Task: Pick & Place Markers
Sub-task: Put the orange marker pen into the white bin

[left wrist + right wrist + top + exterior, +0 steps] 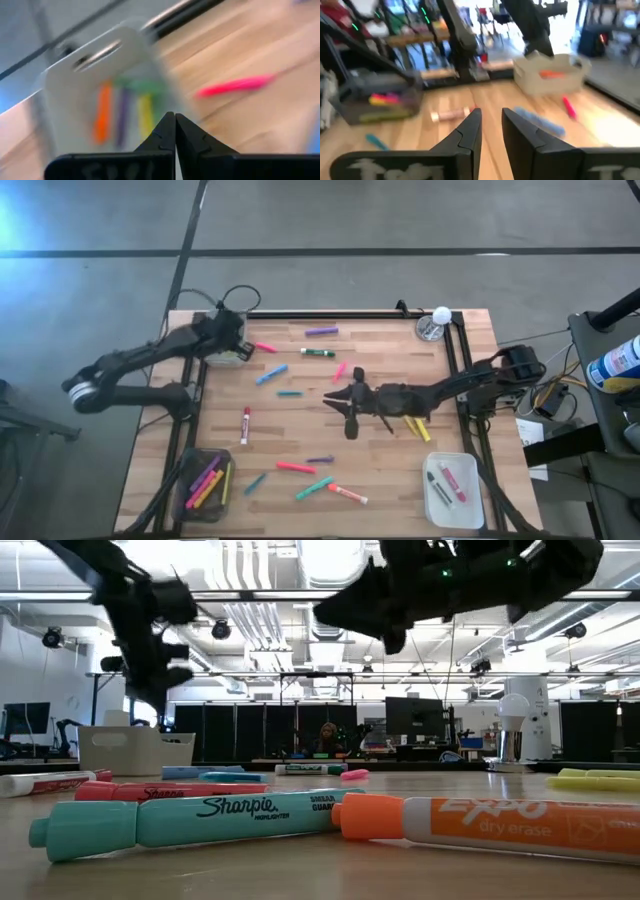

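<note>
Right gripper (350,402) reaches from three o'clock out over the table (400,470) centre, arm stretched nearly flat, its fingers (470,130) a little apart with nothing between them. Left gripper (238,340) is folded back at ten o'clock above the white bin (228,356), fingertips (167,132) pressed together, empty. Markers (296,468) lie scattered across the wood; more sit in the dark bin (203,483) at seven o'clock and the white tray (452,490) at five o'clock
</note>
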{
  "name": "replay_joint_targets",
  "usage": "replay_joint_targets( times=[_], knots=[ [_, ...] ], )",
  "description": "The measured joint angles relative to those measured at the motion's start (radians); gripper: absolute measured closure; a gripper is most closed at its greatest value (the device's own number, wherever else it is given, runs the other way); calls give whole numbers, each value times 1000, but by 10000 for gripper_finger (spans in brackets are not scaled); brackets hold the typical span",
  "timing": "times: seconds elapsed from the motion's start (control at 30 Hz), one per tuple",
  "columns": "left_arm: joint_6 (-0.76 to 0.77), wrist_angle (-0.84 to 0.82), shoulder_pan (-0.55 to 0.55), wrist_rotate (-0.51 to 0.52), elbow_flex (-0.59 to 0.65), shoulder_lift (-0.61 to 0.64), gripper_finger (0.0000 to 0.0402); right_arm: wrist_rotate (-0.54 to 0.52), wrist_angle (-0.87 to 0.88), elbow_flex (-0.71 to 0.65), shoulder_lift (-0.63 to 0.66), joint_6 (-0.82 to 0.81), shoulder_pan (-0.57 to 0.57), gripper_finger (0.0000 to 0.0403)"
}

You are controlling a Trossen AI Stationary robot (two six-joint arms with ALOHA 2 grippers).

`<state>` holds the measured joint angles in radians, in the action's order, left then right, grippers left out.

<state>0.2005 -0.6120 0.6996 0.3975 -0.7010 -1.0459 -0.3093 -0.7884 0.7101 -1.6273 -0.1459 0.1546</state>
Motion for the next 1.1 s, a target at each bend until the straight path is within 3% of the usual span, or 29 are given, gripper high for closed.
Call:
replay_joint_targets(
  times=[0.27, 0.47, 0.6, 0.9, 1.1],
  knots=[
    [-36, 567, -276, -146, 332, 244, 401, -38, 463, 35, 142, -167, 67, 313],
    [-76, 1145, -454, -207, 574, 280, 401, -89, 964, 191, 141, -398, 203, 272],
    [-88, 1382, -508, -226, 671, 270, 401, -102, 1151, 311, 72, -559, 308, 245],
    [-121, 1399, -513, -229, 689, 256, 401, -112, 1453, 630, -193, -832, 438, 208],
    [-121, 1401, -513, -229, 689, 249, 401, 33, 1518, 818, -364, -878, 436, 202]
  ],
)
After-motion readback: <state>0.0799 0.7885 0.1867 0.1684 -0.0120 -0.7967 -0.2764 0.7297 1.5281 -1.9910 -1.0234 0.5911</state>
